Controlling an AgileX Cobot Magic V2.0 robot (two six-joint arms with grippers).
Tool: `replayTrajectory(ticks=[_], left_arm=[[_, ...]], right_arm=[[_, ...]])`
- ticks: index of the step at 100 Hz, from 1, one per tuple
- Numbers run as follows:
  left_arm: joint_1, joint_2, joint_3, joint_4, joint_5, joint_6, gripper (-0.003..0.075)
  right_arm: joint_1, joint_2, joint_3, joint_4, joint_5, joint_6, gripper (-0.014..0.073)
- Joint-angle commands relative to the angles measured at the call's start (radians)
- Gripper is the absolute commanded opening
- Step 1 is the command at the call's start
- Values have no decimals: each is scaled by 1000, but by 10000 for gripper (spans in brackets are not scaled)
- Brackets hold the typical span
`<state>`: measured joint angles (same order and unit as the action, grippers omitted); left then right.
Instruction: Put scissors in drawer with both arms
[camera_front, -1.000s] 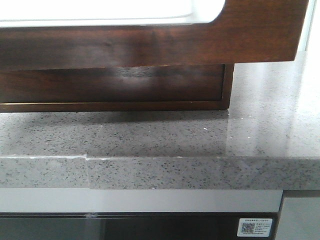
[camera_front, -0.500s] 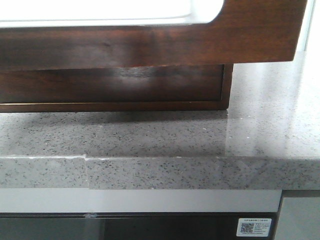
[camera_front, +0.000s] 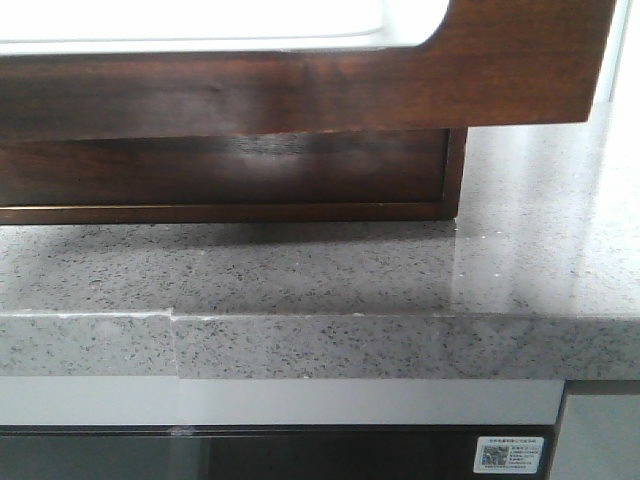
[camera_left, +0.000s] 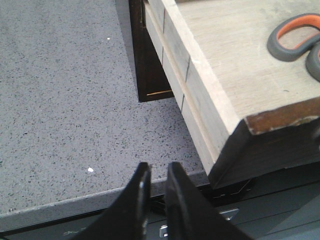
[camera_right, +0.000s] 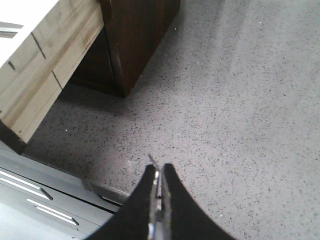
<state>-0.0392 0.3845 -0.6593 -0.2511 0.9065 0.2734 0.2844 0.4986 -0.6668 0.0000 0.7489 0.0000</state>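
My left gripper has its fingers nearly together with a thin gap, holding nothing, above the counter edge. My right gripper is pressed together; a thin metal sliver shows between its tips, and I cannot tell what it is. Just beyond my left fingers the drawer stands pulled out over the counter, its pale wooden side toward me. The scissors lie inside on its floor, orange-and-grey handles showing. The cabinet stands behind.
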Motion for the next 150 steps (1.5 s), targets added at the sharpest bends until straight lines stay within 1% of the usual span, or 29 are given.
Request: replayTrajectory(ticks=[1,44,59,64,71,87,92,97,102,107,115,127,131,150], left_arm=[[-6,15,-25,-23,-54,-1,-20],[-8,13,-25,-23,-52,-1,-20],[-12,-108,20,-9,-77,-1,-20],[-12,-166,60,7,-112,-3,-20],[-12,-241,135,26,-217,-21,-20],[-12,-325,361,77,-518,-29,-20],[-12,-342,427,123,-596,-82,-20],[-18,-362,481,210,-651,-168,-20],[-25,-381,524,284,-682,-258,-20],[-27,-399,561,324,-713,-301,-20],[-27,-420,617,322,-773,-301,-20],[-27,-419,693,318,-906,-301,-20],[-27,-419,688,315,-878,-301,-20],[-27,-419,690,314,-893,-301,-20]], right_arm=[[-5,3,-25,-9,-60,0,-69],[-5,3,-25,-9,-54,0,-69],[-5,3,-25,-9,-54,0,-69],[-5,3,-25,-9,-54,0,-69],[-5,3,-25,-9,-54,0,-69],[-5,3,-25,-9,-54,0,-69],[-5,3,-25,-9,-54,0,-69],[-5,3,-25,-9,-54,0,-69],[-5,3,-25,-9,-54,0,-69],[-5,3,-25,-9,-54,0,-69],[-5,3,-25,-9,-54,0,-69],[-5,3,-25,-9,-53,0,-69],[-5,3,-25,-9,-53,0,-69],[-5,3,-25,-9,-53,0,-69]])
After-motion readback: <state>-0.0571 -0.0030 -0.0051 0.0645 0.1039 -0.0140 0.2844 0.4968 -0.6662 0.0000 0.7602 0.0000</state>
